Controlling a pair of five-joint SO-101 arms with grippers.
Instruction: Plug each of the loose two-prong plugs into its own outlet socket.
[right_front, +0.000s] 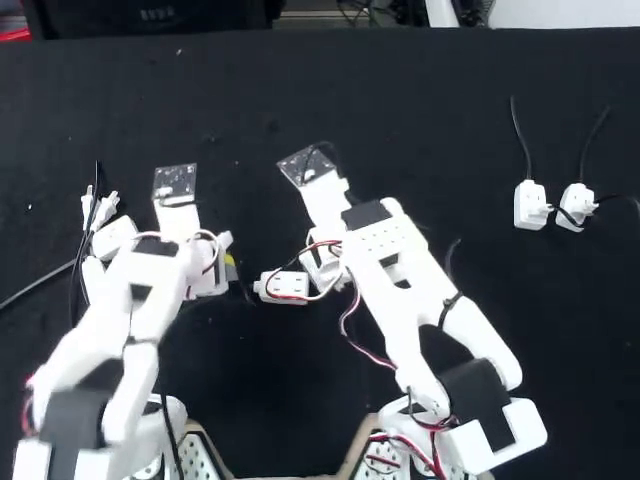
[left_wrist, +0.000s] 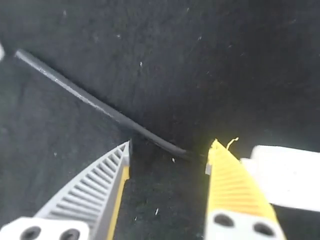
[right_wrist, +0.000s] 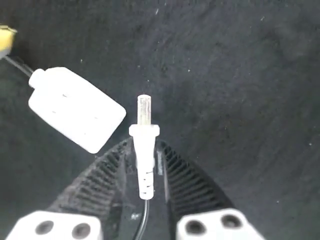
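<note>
My right gripper is shut on a white two-prong plug, its prongs pointing out past the fingertips. A white outlet socket lies on the black cloth just beside those prongs, apart from them. In the high view this socket sits between the two grippers, the right gripper on one side and the left gripper on the other. My left gripper is open, with a grey finger and a yellow finger. The socket's black cable runs between them, and the socket is beside the yellow finger.
Two white plug-and-socket pieces with black cords lie at the far right. Another white piece with a black cord lies at the far left, beside the left arm. Black cloth covers the table.
</note>
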